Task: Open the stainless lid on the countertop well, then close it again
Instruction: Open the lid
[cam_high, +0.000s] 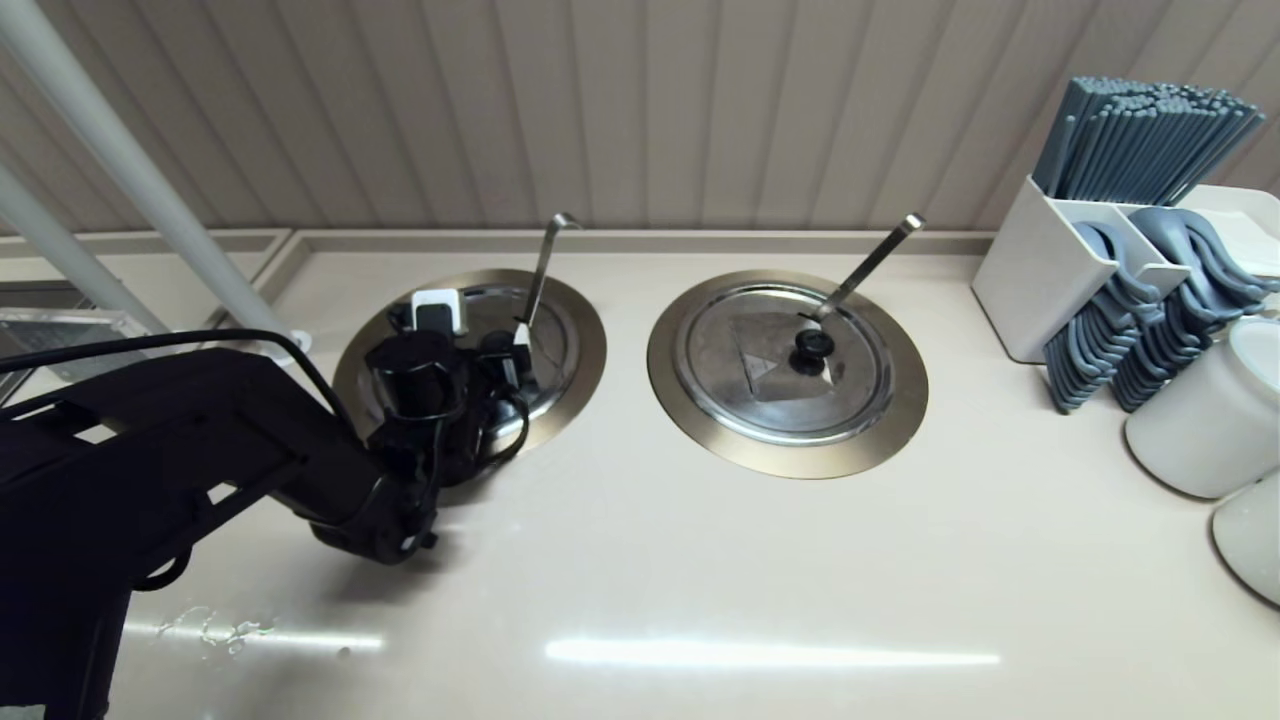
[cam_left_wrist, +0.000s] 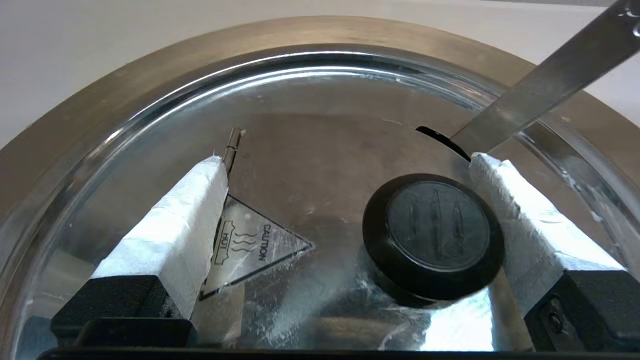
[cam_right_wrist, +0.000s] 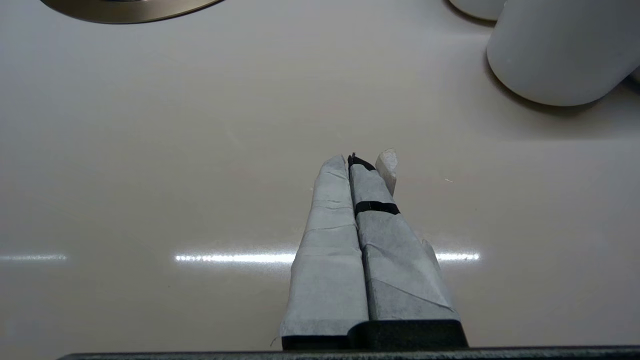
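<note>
The stainless lid (cam_high: 556, 345) lies flat in the left countertop well, ringed by brushed bronze-grey steel (cam_high: 592, 350). A thin ladle handle (cam_high: 543, 262) with a curled hook end rises through its notch. My left gripper (cam_high: 478, 325) hovers over the lid, open. In the left wrist view the lid (cam_left_wrist: 320, 150) fills the frame, and the black knob (cam_left_wrist: 434, 235) sits between the white-wrapped fingers (cam_left_wrist: 180, 235) of the left gripper (cam_left_wrist: 348, 161), close against one of them. The triangle-marked flap (cam_left_wrist: 250, 245) lies by the other finger. My right gripper (cam_right_wrist: 357, 160) is shut over bare counter.
The twin lid (cam_high: 785, 360) with a straight thick ladle handle (cam_high: 870, 260) sits to the right. Further right stand a white caddy (cam_high: 1035, 270) of chopsticks and spoons and white cups (cam_high: 1210, 420). A white post (cam_high: 120, 170) slants at the far left.
</note>
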